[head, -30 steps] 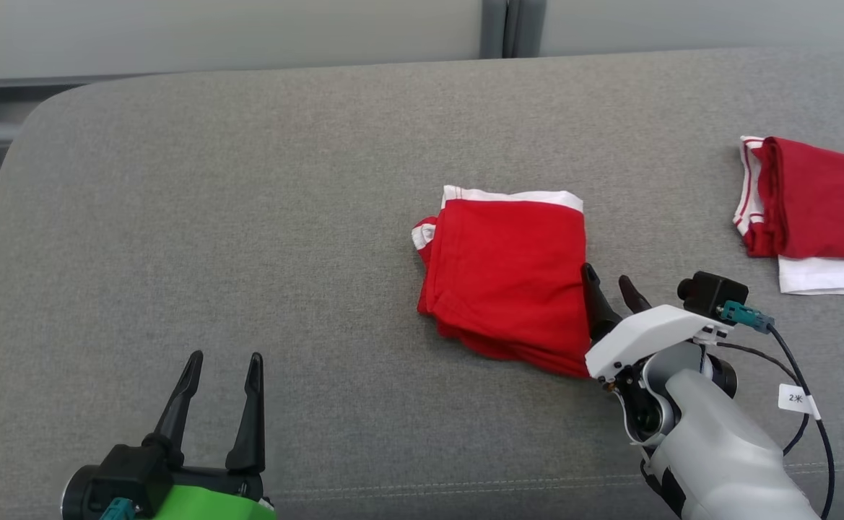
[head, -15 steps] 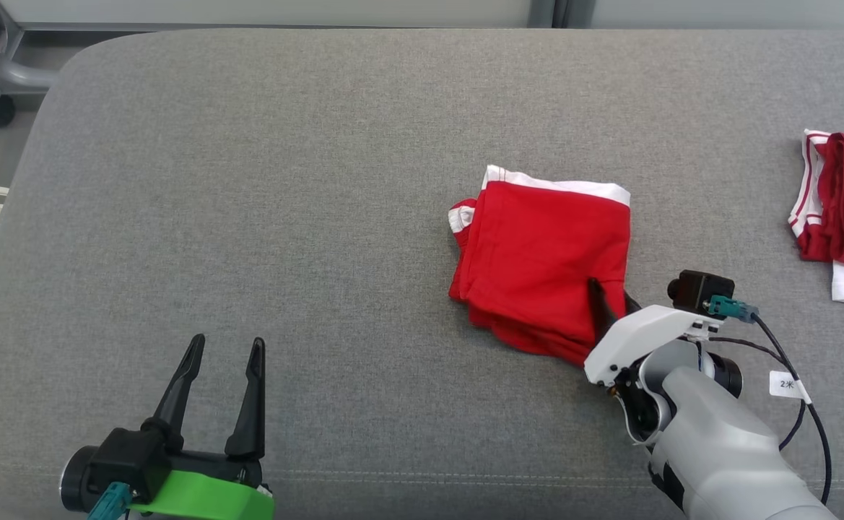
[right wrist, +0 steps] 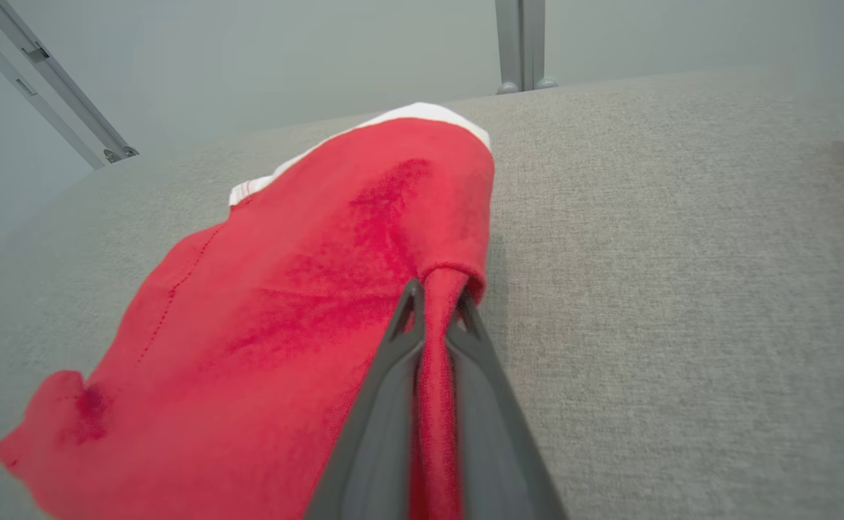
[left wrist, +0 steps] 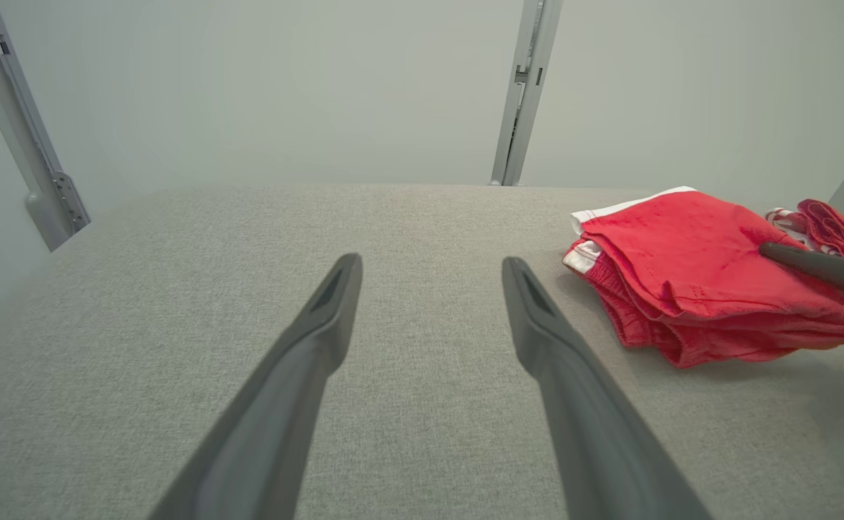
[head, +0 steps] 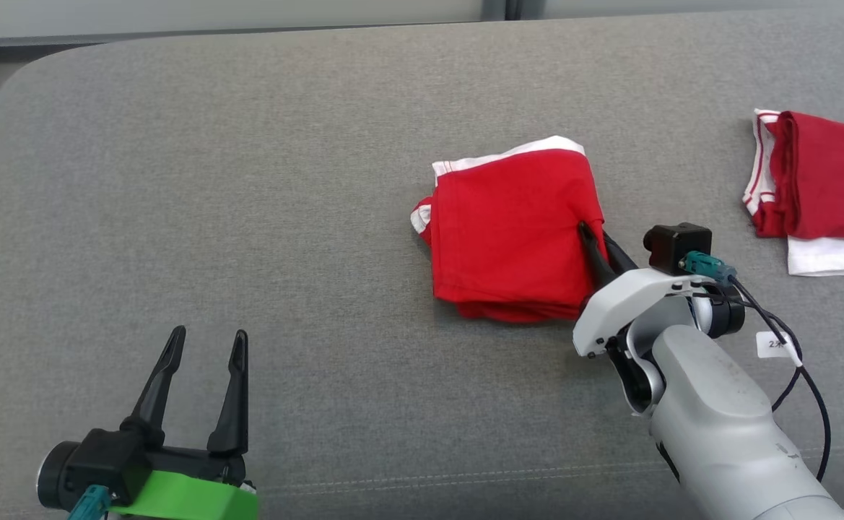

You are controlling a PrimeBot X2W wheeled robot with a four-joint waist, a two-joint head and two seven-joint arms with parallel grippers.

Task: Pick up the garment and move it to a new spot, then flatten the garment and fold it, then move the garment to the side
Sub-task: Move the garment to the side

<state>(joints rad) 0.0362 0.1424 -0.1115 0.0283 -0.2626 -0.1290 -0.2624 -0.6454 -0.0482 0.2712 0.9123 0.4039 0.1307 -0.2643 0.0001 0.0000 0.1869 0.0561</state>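
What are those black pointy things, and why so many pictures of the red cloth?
They are a robot's hands, called grippers, each with two long fingers. One picture comes from a camera on its head, looking down at a grey padded surface. The others come from cameras on its wrists, looking along the fingers. The right gripper pinches the edge of a folded red garment. The left gripper is open, holding nothing. More red and white clothes lie farther right.

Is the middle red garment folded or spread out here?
Folded: the garment lies as a compact stack of layers on the grey surface, with the right hand shut on one edge.
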